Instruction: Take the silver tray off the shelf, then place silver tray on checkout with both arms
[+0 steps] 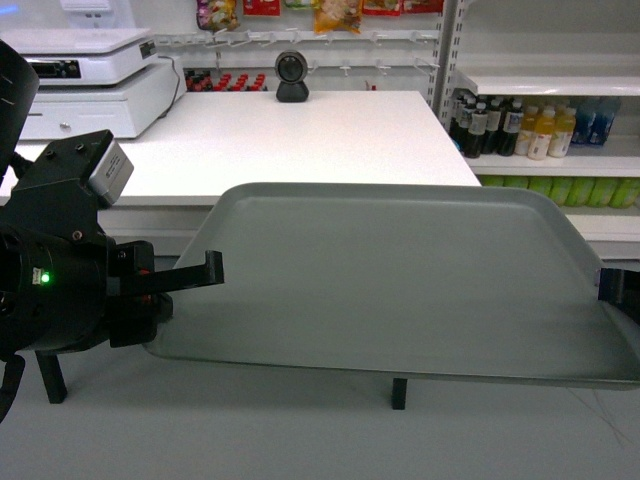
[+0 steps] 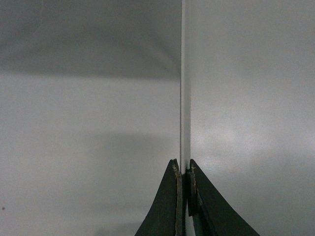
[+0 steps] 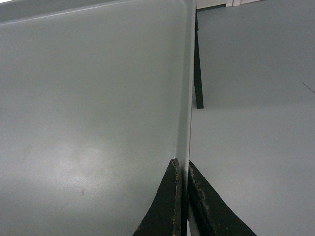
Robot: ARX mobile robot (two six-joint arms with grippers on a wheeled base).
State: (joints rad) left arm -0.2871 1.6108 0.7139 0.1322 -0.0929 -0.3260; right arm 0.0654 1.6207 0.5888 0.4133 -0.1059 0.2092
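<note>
The large flat grey-green silver tray with rounded corners and low rim [image 1: 400,280] hung roughly level in the air, gripped at both short ends, in front of the wide matte white checkout counter [image 1: 290,140] and not touching it. The counter lay at 12 o'clock from the tray; the tray's far edge overlapped the counter's front edge in the head view.

Left claw [image 1: 205,272], black with thin fingers, sat at 9 o'clock on the tray, clenched on the left rim; the left wrist view showed its two fingers [image 2: 173,206] pressed on either side of the thin rim edge. A green light [image 1: 44,278] glowed on the left arm.

Right claw [image 3: 183,169] was clenched on the right rim at 3 o'clock, one finger above and one below the rim, as seen in the right wrist view. In the head view only a dark bit of it showed at the frame edge.

A white cash register box [image 1: 85,85] stood at 10 o'clock on the counter, a small black round device [image 1: 292,75] at 12 o'clock. White store shelves with bottled drinks [image 1: 535,125] stood at 2 o'clock.
</note>
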